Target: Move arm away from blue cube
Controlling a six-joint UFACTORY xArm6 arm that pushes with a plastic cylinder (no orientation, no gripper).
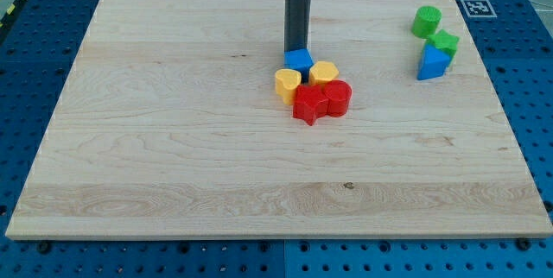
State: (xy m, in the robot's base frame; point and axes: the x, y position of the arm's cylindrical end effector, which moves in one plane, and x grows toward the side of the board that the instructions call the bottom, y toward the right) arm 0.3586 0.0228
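near the middle of the counter [173, 140], a little toward the view's top, sits the blue cube [299, 60], topmost piece of a tight cluster. touching or just beside its far edge stands my tip [296, 50], the dark rod rising straight up from there and leaving the view at the top. no pincer on this rig, so nothing to report as apart or together; only the bare rod end.

just below the blue cube lie two yellow blocks, a yellow heart-like block [287, 83] toward the view's left and a yellow rounded block [323, 72] toward the view's right, both pressed close to it. lower still sit a red star-like block [308, 105] and a red cylinder [337, 97], touching each other. well apart, at the view's upper right, stand a green cylinder [425, 21], a green star-like block [445, 42] and a blue triangular block [433, 62].

to do the step well: best to pull back toward the view's top or slide sideways along the open wood, never toward the view's bottom, since that would shove the cube into the yellow pair. probably wise to break contact cleanly and stop well clear, leaving the cluster undisturbed.

rod upright, seemingly vertical, mount cut off by the top edge.
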